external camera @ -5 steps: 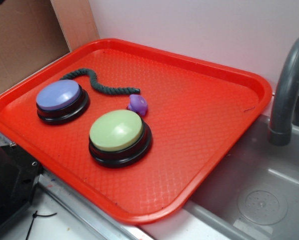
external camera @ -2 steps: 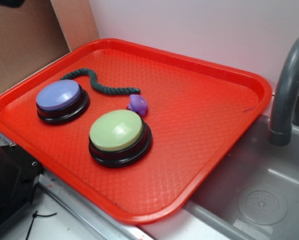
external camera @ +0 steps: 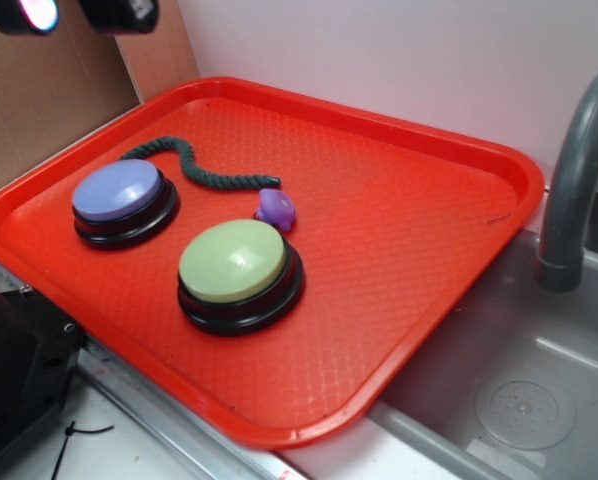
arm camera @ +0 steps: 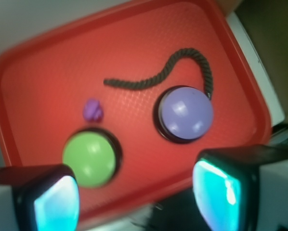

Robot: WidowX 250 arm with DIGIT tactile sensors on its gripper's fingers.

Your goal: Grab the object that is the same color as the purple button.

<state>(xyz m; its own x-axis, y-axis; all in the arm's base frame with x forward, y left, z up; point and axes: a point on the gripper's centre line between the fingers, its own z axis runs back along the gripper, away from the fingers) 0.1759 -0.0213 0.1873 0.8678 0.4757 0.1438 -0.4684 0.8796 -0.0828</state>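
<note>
A small glossy purple lumpy toy (external camera: pixel 276 208) lies on the red tray (external camera: pixel 409 230), between the end of the dark green rope (external camera: pixel 194 167) and the green-topped button (external camera: pixel 238 274). It also shows in the wrist view (arm camera: pixel 93 110). The purple button (external camera: pixel 124 201) with a lavender dome stands at the tray's left; in the wrist view (arm camera: pixel 185 114) it is at the right. My gripper (external camera: pixel 84 12) is just entering at the top left, high above the tray's left corner. In the wrist view its two fingers stand wide apart, open and empty (arm camera: pixel 137 199).
A grey faucet (external camera: pixel 579 170) rises at the right over a grey sink basin (external camera: pixel 519 390). A brown cardboard panel (external camera: pixel 39 100) stands behind the tray at the left. Black equipment (external camera: pixel 19 370) sits at the front left.
My gripper has come into the exterior view at the top left corner; a second ago only a sliver showed. The toy, buttons and rope have not moved.
</note>
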